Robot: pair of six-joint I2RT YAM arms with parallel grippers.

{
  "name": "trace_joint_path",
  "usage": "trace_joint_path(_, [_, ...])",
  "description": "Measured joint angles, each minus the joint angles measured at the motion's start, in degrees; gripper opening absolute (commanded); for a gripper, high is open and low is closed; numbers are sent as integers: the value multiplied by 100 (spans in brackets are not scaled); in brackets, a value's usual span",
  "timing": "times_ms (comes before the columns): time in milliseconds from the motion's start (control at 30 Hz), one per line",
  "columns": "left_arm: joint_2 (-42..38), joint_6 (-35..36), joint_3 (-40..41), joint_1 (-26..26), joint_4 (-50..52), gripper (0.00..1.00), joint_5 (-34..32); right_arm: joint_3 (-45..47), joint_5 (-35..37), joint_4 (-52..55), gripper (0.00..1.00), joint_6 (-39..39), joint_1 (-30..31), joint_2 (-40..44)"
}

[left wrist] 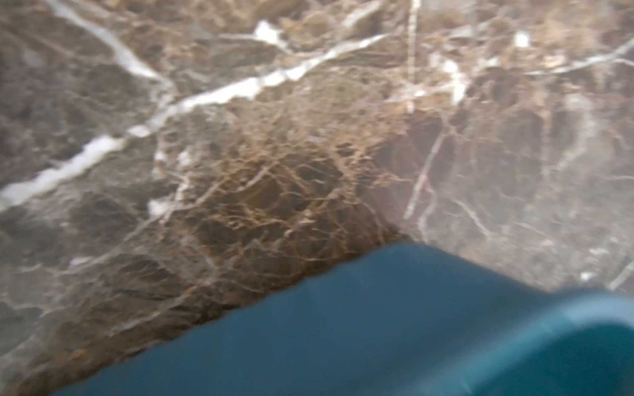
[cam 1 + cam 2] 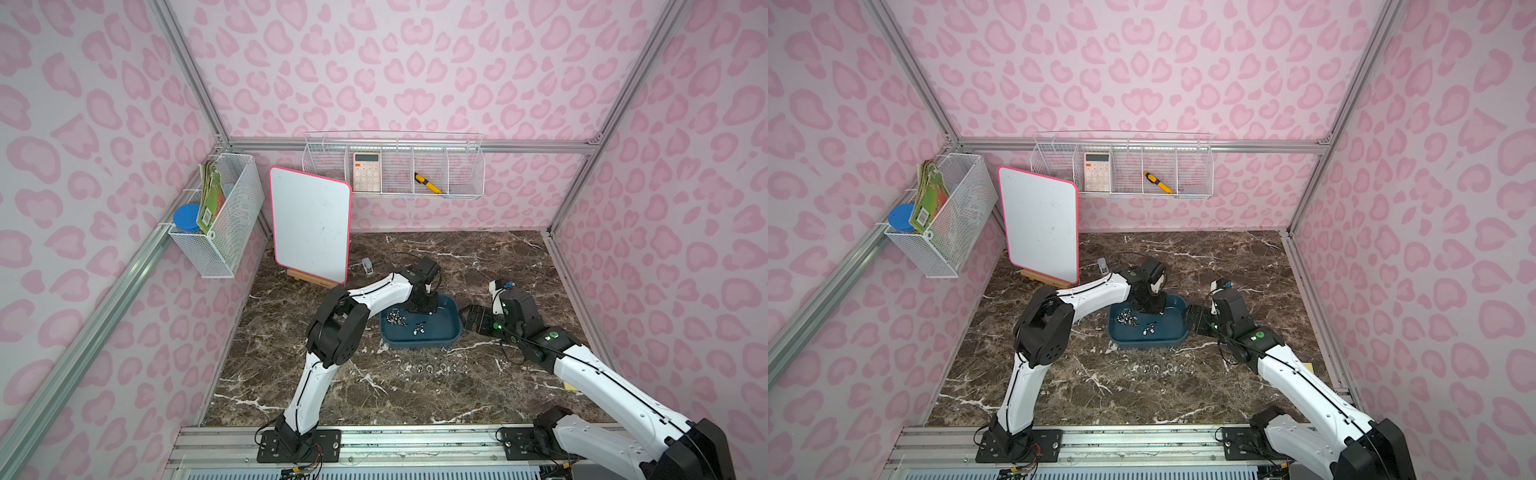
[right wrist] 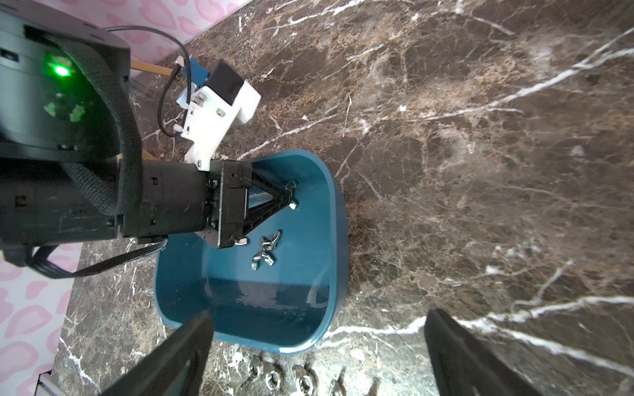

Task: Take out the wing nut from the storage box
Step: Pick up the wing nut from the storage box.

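The dark teal storage box (image 2: 419, 344) (image 2: 1144, 344) sits mid-table and holds several loose wing nuts (image 2: 397, 318) (image 3: 271, 240). My left gripper (image 2: 422, 309) (image 2: 1152, 309) reaches down into the box's far side. In the right wrist view its fingertips (image 3: 289, 195) are shut on a silver wing nut (image 3: 292, 205) close to the box floor. The left wrist view shows only the blurred box wall (image 1: 377, 325) and marble. My right gripper (image 2: 471, 318) (image 3: 319, 315) stands open just outside the box's right end, with nothing between its fingers.
A row of wing nuts (image 2: 440, 368) (image 3: 274, 375) lies on the marble in front of the box. A whiteboard (image 2: 309, 230) leans at the back left, with a small grey object (image 2: 366, 266) beside it. White wire baskets (image 2: 395, 166) (image 2: 218, 212) hang on the walls.
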State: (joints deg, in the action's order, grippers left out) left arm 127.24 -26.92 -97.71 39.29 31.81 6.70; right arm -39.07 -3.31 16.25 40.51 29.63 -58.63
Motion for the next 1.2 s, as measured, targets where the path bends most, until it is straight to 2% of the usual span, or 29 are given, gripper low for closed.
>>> trace_joint_path(333, [-686, -243, 717, 7, -199, 8, 122, -7, -212, -129, 98, 22, 15, -87])
trace_joint_path(467, [-1110, -341, 1016, 44, -326, 7, 245, -170, -546, -398, 83, -24, 31, -387])
trace_joint_path(667, [-1631, -511, 1311, 186, -538, 7, 487, -350, -1217, -872, 42, -39, 31, -977])
trace_joint_path(900, [-2074, -684, 1646, 337, -656, 6, 717, -428, -1646, -1305, 38, 127, 17, -1349])
trace_joint_path(1067, [-2280, -737, 1716, 437, -667, 6, 763, -492, -1797, -1410, 29, 177, -35, -1513])
trace_joint_path(1200, [-2350, -758, 1731, 474, -664, 5, 802, -511, -1895, -1436, 27, 238, -39, -1633])
